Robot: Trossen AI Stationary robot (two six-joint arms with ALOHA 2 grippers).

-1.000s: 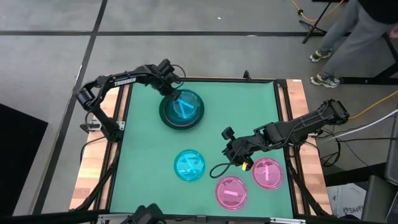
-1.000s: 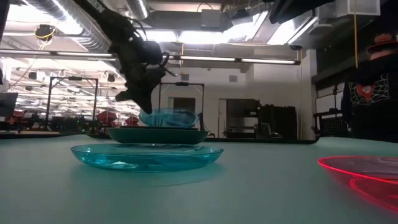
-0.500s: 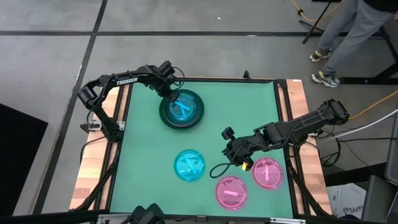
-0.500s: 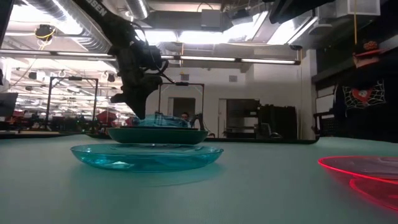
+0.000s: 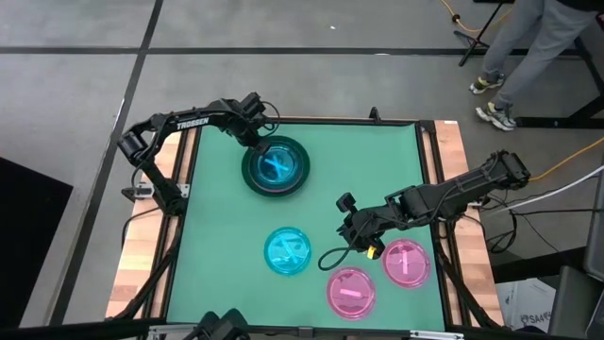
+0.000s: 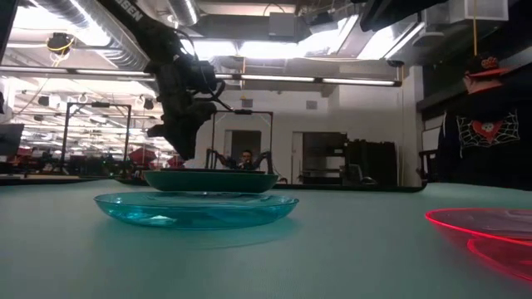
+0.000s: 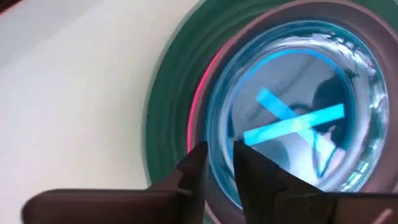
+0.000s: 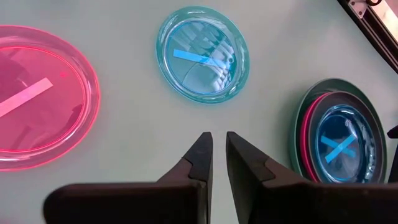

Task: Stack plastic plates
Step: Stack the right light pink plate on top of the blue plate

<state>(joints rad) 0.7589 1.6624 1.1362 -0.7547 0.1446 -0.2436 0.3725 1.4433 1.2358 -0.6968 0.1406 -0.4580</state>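
Note:
At the far left of the green mat is a stack point(image 5: 276, 167) of plates. A dark green plate point(image 7: 168, 106) is at the bottom, then a hot pink one, a grey one, and a translucent cyan plate point(image 7: 298, 118) lying flat on top. My left gripper point(image 7: 219, 152) points down over the stack's far-left side, open, with its fingers on either side of the cyan plate's rim. A second cyan plate point(image 5: 287, 251) and two translucent pink plates point(image 5: 351, 291) point(image 5: 408, 263) lie flat near the front. My right gripper point(image 8: 219, 138) hangs above the mat at centre right, narrowly open with nothing between its fingers. My left gripper comes from above with one finger point(image 7: 252, 171) inside the top cyan plate's rim point(image 7: 219, 134) and the other outside it. I cannot tell whether either finger touches the rim. The plate lies flat on the stack.
Bare green mat point(image 5: 377, 161) lies between the stack and the loose plates. Wooden strips point(image 5: 137, 264) border the mat on both sides. A black cable loop point(image 5: 330, 257) hangs under the right arm. A person's legs point(image 5: 528, 47) stand on the floor beyond the far right corner.
The top cyan plate was held tilted above the stack, with its rim side up. It has come down and now lies flat inside the stack. My left gripper has tipped a little more downward in place. The person at the far right still stands in nearly the same place.

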